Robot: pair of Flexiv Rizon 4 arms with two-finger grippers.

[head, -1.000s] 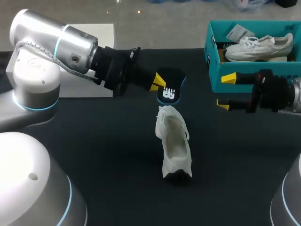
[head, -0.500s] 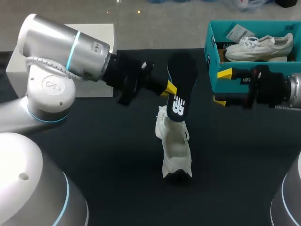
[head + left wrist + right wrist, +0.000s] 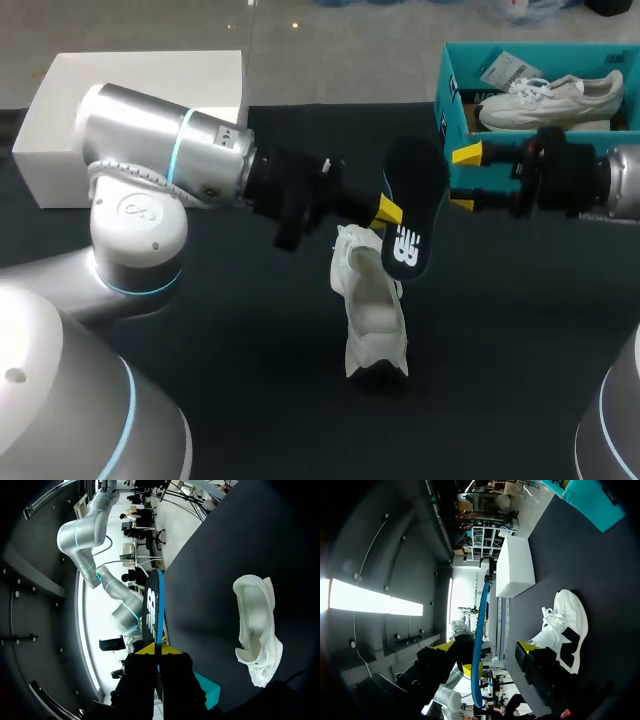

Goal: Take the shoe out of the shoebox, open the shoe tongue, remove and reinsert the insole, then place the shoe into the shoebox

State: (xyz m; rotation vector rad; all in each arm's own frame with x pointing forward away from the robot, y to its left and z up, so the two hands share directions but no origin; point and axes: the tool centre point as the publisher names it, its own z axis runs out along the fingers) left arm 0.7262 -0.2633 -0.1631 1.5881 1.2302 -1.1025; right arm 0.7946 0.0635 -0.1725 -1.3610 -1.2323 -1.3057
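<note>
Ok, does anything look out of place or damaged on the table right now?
Nothing looks damaged or spilled. The one thing out of place is the insole, held in the left gripper in the air by the shoe, which stands upright with its mouth open.

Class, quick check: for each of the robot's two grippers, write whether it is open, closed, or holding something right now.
Left gripper: closed on the insole.
Right gripper: jaws open, holding nothing.
</note>
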